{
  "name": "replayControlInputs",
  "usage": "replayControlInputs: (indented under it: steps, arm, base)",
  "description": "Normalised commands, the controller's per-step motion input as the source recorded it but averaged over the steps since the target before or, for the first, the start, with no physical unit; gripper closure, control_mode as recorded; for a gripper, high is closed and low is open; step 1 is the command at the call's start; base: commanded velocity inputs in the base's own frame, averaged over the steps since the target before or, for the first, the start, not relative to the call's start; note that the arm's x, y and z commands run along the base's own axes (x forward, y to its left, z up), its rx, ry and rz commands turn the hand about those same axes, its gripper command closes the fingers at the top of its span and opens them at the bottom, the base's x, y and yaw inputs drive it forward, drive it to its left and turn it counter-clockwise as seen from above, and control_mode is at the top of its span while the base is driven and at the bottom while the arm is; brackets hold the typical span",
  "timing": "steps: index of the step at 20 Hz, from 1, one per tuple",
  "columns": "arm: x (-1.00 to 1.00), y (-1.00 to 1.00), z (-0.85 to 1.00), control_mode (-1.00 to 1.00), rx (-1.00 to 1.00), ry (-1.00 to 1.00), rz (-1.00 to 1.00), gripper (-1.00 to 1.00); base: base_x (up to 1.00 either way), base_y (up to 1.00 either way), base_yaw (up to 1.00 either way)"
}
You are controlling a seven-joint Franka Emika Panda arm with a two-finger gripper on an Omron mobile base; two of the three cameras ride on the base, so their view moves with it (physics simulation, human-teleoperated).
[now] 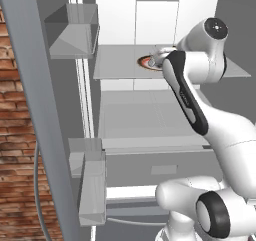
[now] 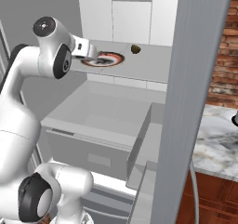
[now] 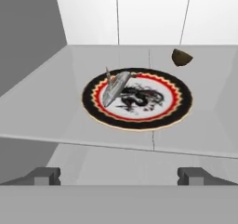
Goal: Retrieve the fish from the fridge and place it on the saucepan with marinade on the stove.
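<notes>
Inside the open fridge [image 1: 150, 20], the fish [image 3: 115, 86], a slim silvery-grey piece, lies on the left part of a round plate [image 3: 181, 108] with a black and red rim. The plate [image 2: 113, 59] rests on a glass shelf [image 3: 51, 107]. My gripper [image 3: 120, 176] is open just in front of the shelf's near edge, short of the plate, with nothing between its fingers. In the right base view the gripper [image 2: 96, 58] sits at the plate's left side. The saucepan, the marinade and the stove are out of view.
A small dark lump [image 3: 181, 57] sits on the shelf behind the plate. Open fridge doors [image 1: 35, 110] [image 2: 195, 102] with door bins [image 1: 92, 185] flank the arm. A lower shelf and the drawer [image 2: 93, 146] lie below. A marble counter [image 2: 218, 144] is at right.
</notes>
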Motion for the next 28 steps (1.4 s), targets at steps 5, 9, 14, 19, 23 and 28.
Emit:
replayControlInputs:
  steps: [5,9,14,19,23,28]
  arm:
    - [0.33,0.0,0.0,-1.0,0.0,0.0,0.0,-1.0]
    - [0.28,0.0,-0.05,-1.0,0.0,0.01,0.0,-1.0]
    - [0.22,0.0,-0.14,-1.0,0.0,0.0,-0.01,-1.0]
    - [0.13,0.0,-0.08,-1.0,0.0,0.01,-0.03,-1.0]
    - [0.14,0.0,0.0,-1.0,0.0,0.0,-0.04,-1.0]
    - [0.15,0.0,0.0,-1.0,0.02,0.0,-0.04,-1.0]
  base:
    - [0.0,0.0,0.0]
    - [0.0,0.0,0.0]
    - [0.0,0.0,0.0]
    - [0.0,0.0,0.0]
    - [0.0,0.0,0.0]
    - [0.0,0.0,0.0]
